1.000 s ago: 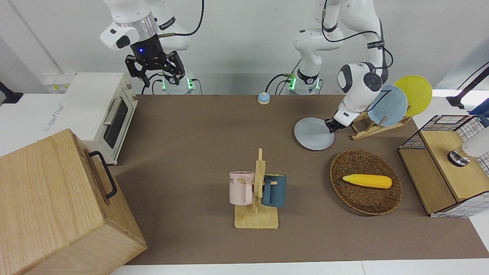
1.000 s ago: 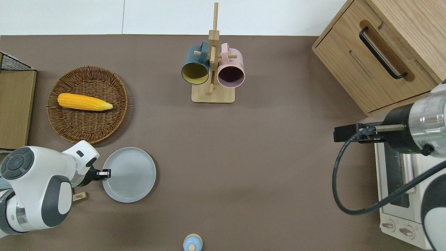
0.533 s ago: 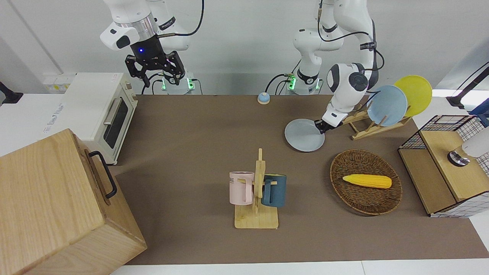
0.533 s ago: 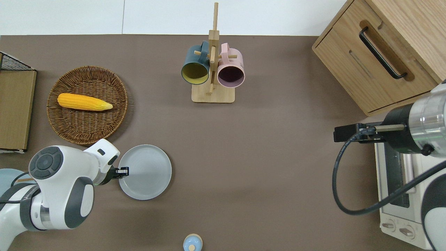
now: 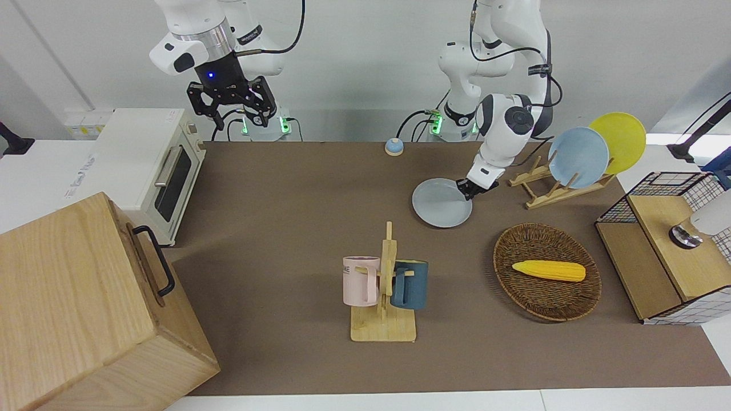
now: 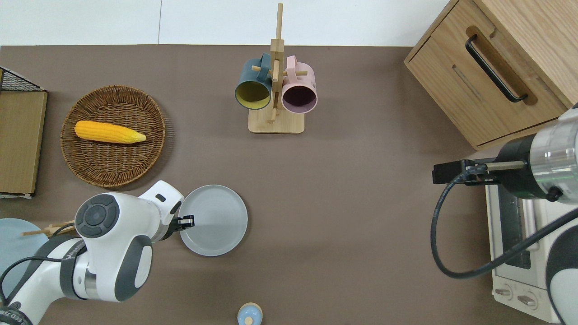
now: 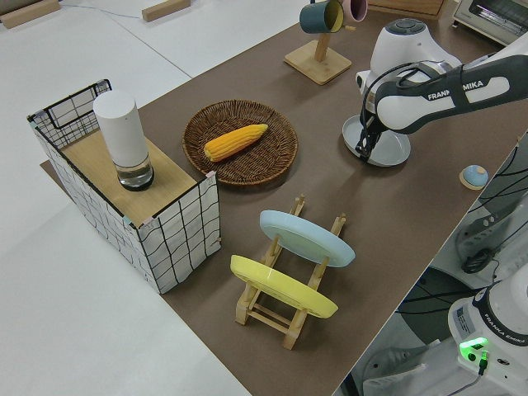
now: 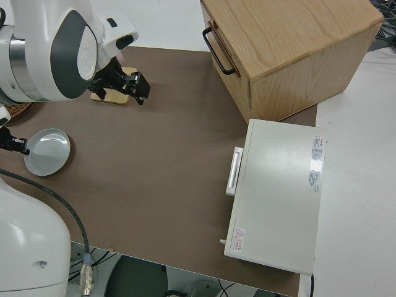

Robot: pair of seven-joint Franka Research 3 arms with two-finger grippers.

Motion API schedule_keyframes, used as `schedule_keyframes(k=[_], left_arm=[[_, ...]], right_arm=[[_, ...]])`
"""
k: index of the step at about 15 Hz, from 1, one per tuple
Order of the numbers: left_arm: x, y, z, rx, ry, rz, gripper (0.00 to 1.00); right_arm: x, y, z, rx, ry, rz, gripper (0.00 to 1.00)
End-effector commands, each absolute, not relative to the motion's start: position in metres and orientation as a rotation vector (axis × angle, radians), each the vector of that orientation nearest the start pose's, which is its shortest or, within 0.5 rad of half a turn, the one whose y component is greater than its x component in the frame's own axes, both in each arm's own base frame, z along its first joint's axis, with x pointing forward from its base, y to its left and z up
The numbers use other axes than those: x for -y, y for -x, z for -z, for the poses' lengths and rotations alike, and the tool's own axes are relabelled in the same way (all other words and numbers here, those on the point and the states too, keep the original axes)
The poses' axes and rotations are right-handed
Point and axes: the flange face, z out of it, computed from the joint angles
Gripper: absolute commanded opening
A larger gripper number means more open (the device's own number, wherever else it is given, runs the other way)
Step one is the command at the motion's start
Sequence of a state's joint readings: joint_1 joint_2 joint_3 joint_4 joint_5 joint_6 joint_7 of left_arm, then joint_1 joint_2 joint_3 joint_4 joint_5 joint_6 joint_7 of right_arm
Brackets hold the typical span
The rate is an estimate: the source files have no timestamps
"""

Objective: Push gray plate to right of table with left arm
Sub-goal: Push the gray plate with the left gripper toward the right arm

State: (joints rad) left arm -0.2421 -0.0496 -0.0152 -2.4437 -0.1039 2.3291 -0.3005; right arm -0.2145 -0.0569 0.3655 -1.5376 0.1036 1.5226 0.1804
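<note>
The left claw sits low at the gray plate rim, on the side toward the wicker basket; whether its fingers pinch the rim I cannot tell. The plate lies flat on the brown counter, nearer the robots than the basket, with open counter stretching toward the toaster oven. The right arm is parked.

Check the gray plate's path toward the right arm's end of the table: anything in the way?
Nothing visible blocks it. The left gripper is at the gray plate rim, and bare table runs from the plate toward the toaster oven. The mug rack stands farther from the robots; the small bell sits nearer.
</note>
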Motion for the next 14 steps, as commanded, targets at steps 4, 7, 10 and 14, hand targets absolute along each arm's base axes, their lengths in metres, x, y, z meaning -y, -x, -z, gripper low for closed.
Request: schedule_keyframes(k=[4,7,10,14], left_arm=[[0.166,-0.438,-0.311,0.260,3.216,-0.094,0.00],[0.182,-0.434,-0.312,0.251,3.230,-0.083,0.00],[0.201,-0.429,-0.314,0.289,3.233,-0.055,0.00],[0.224,-0.421,-0.309,0.319,3.235,-0.033,0.00]], right_arm=[[-0.097,-0.526,-0.668,-0.040,3.035,0.036,0.996],[-0.097,-0.526,-0.668,-0.040,3.035,0.036,0.996],[-0.098,-0.525,-0.668,-0.038,3.035,0.036,0.996],[-0.097,-0.526,-0.668,-0.040,3.035,0.036,0.996]])
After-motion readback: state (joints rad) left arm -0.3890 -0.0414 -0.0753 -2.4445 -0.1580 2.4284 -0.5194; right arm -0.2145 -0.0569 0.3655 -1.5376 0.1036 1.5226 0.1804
